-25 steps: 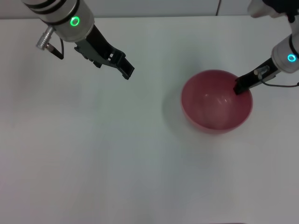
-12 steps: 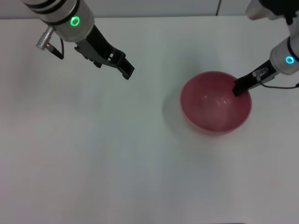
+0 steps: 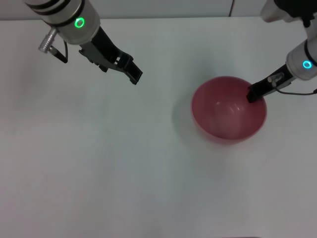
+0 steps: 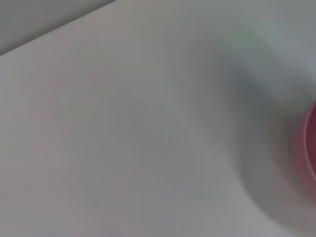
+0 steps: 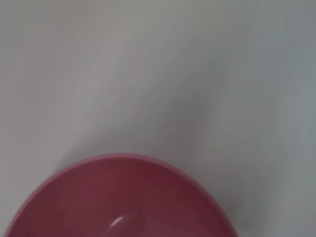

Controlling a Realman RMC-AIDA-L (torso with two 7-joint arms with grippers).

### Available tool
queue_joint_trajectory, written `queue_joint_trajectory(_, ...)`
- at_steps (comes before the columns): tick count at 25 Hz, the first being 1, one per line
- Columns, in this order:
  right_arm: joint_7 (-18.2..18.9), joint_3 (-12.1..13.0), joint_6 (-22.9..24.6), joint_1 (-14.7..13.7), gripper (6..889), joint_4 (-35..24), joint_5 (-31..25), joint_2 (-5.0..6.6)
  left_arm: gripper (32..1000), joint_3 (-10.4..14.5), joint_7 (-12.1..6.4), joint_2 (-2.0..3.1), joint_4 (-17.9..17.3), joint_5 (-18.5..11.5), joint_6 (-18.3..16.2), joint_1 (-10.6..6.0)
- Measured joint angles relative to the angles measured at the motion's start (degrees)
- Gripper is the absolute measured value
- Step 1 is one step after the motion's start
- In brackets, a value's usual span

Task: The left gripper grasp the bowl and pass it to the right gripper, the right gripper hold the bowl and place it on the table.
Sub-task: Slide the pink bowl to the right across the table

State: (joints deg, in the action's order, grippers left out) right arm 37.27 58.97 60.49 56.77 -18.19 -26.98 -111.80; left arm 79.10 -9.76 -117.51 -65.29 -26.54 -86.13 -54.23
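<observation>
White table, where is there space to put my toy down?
The matte white tabletop is bare along the whole near side and between the left gripper and the round pink plastic bowl. It is crowded only at the bowl's far-right rim, where the right gripper sits.

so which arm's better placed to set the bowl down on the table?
Right. The right pincer sits at the rim of the bowl on its far right side, while the left pincer hangs well off to the left over bare table, touching nothing.
</observation>
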Motion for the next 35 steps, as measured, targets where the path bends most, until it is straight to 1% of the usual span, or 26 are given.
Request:
queue_joint_trajectory(3,0.00,0.00,-0.03,0.00,33,0.00,0.01,0.00,839,0.00,0.00,0.00,0.00,0.00,0.03,0.00)
queue_joint_trajectory(10,0.01,0.14,0.01,0.00,64,0.00,0.00,0.00,838,0.00,0.00,0.00,0.10,0.00,0.17,0.00)
queue_joint_trajectory(15,1.02,0.00,0.32,0.06,93,-0.08,-0.25,0.03,838,0.00,0.00,0.00,0.74,0.00,0.18,-0.04)
queue_joint_trajectory(25,2.11,-0.01,0.70,0.27,152,-0.44,-0.53,0.11,836,0.00,0.00,0.02,0.78,0.00,0.18,0.03)
queue_joint_trajectory(28,3.15,0.00,0.88,0.27,202,-0.46,-1.04,0.02,836,0.00,0.00,0.08,0.78,0.00,0.18,0.17)
queue_joint_trajectory(35,4.23,0.00,1.43,0.35,303,-0.53,-1.14,-0.02,835,0.00,-0.10,0.09,0.78,0.00,0.18,0.39)
